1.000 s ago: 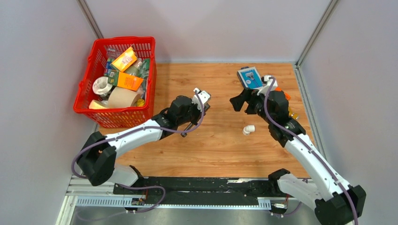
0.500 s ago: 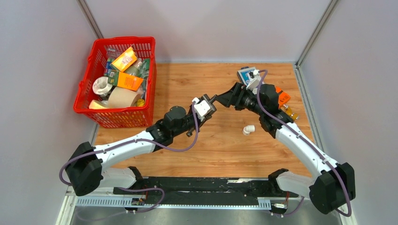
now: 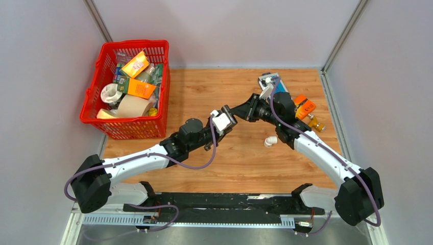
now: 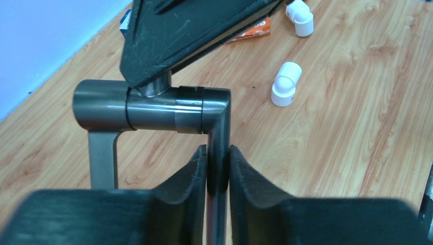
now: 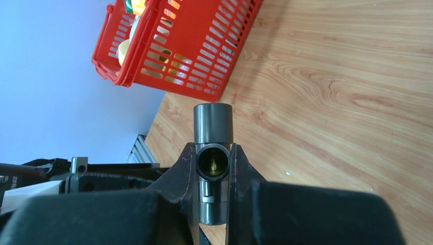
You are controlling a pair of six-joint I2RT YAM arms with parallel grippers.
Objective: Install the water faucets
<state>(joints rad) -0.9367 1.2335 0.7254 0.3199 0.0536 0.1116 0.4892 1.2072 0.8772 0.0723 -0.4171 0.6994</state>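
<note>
A dark grey metal faucet point(image 4: 163, 108) hangs above the table's middle, held between both arms. My left gripper point(image 4: 218, 150) has its jaws pressed on the faucet's thin rod just below the bend. My right gripper point(image 5: 213, 148) is shut on the thick cross piece of the faucet point(image 5: 213, 124), whose open round port faces the camera. In the top view the left gripper point(image 3: 229, 117) and right gripper point(image 3: 238, 109) meet tip to tip. One white elbow fitting point(image 3: 270, 141) lies on the wood right of them, also seen as the nearer fitting point(image 4: 285, 90). A second white elbow point(image 4: 301, 16) lies farther off.
A red basket point(image 3: 92, 97) full of packages stands at the back left, also visible as the basket point(image 5: 178, 46). A blue box point(image 3: 274, 81), an orange item point(image 3: 304, 107) and a small amber bottle point(image 3: 315, 124) sit at the back right near my right arm.
My left arm carried the faucet right toward the table's middle. My right gripper swung left from the back right, reached the faucet and closed on its cross piece.
</note>
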